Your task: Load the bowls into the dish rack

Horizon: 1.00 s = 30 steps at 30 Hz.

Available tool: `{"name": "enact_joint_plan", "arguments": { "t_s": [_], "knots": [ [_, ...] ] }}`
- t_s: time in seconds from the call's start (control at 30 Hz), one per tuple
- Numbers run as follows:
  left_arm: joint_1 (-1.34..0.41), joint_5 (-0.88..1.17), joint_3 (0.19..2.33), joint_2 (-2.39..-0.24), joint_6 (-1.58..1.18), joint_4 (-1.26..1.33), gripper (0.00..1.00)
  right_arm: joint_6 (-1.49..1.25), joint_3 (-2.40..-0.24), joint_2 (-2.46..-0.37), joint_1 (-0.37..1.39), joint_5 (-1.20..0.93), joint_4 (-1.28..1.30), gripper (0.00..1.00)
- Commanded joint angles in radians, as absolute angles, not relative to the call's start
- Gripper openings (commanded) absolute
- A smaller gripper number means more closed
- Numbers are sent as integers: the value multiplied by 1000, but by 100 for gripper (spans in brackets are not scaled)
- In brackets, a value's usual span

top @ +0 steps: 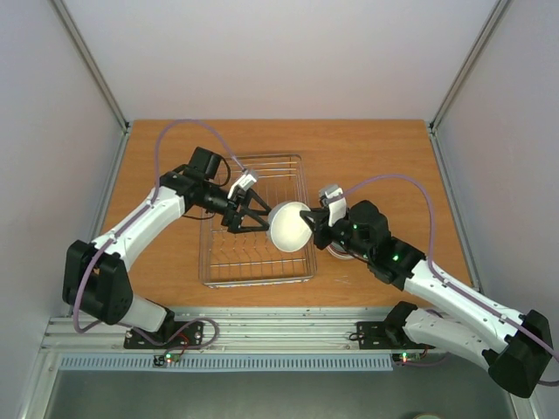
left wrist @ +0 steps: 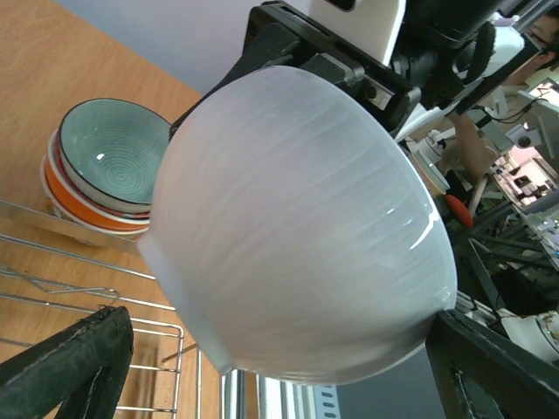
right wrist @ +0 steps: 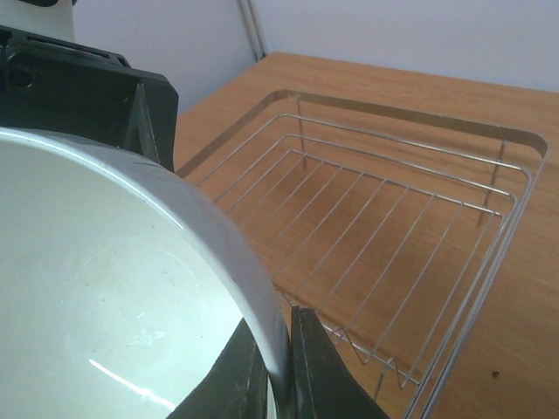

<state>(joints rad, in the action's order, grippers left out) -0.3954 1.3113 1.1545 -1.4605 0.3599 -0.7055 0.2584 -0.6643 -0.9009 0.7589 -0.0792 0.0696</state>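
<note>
My right gripper [top: 316,223] is shut on the rim of a white bowl [top: 290,227], holding it tilted on edge above the right side of the silver wire dish rack [top: 213,262]. In the right wrist view the fingertips [right wrist: 310,362] pinch the bowl's [right wrist: 105,297] rim over the rack [right wrist: 393,218]. My left gripper [top: 260,220] is open over the rack; in its wrist view its fingers [left wrist: 79,362] flank the white bowl [left wrist: 297,236]. A stack with a pale green bowl [left wrist: 118,153] on an orange one [left wrist: 83,208] stands beside the rack [left wrist: 87,288].
The bowl stack [top: 339,253] sits on the wooden table [top: 376,157] right of the rack, mostly hidden under my right arm. Grey walls enclose the table on three sides. The rack holds no bowls that I can see.
</note>
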Motion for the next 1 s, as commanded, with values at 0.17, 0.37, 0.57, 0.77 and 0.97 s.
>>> {"name": "enact_joint_plan", "arguments": {
  "t_s": [0.17, 0.37, 0.57, 0.77, 0.97],
  "knots": [
    [-451, 1342, 1220, -1504, 494, -862, 92, 260, -687, -910, 763, -129, -108, 1],
    [-475, 1337, 1272, -1544, 618, -1038, 92, 274, -690, -938, 763, -109, -118, 1],
    [-480, 1338, 1323, -1591, 744, -1168, 91, 289, -695, -961, 764, -88, -124, 1],
    [-483, 1303, 1302, -1595, 649, -1052, 85, 273, -687, -958, 764, -58, -124, 1],
    [-495, 1223, 1243, -1557, 455, -856, 84, 269, -668, -960, 765, -20, -142, 1]
  ]
}}
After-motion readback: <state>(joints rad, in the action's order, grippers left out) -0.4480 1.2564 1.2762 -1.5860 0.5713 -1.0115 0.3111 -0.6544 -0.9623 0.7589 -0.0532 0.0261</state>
